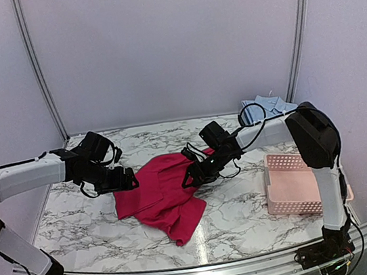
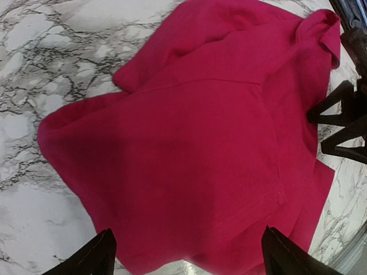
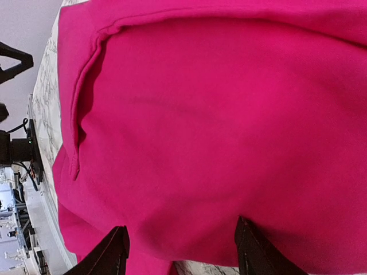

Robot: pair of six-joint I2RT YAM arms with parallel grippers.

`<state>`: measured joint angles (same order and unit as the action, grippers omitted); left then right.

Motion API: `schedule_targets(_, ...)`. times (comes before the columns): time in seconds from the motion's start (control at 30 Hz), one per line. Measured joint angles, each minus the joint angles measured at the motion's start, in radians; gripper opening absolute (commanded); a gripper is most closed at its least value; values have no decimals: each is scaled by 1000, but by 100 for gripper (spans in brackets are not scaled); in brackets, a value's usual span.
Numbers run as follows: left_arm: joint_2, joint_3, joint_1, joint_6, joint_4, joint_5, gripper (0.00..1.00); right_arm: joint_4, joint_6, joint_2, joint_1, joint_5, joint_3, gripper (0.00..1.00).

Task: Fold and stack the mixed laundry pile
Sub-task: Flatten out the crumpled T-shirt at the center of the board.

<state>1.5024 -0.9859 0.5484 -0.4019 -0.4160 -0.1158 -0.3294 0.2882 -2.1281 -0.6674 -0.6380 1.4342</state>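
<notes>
Red garment [image 1: 160,192] lies rumpled on tabletop [image 1: 79,220], fold step prob. in hand: L pincer [image 1: 127,181] at its 9 o'clock & R pincer [image 1: 190,176] at 3 both released, next needs edge grips.

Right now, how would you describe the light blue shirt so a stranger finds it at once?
Start at the marble table, then its far right corner, beyond the pink basket. The light blue shirt lies there by the wall, the only pale cloth; the magenta garment lies mid-table.
</notes>
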Motion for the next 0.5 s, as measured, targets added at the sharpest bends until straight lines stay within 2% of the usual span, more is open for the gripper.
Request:
schedule_targets(0.13, 59, 0, 74, 2, 46, 13, 88, 23, 10, 0, 0, -4, -13, 62)
schedule_targets(0.23, 125, -8, 121, 6, 56, 39, 99, 41, 15, 0, 0, -6, -21, 61)
schedule_targets(0.5, 264, -150, 219, 8, 43, 233, 99, 31, 10, -3, -6, 36, -16, 56)
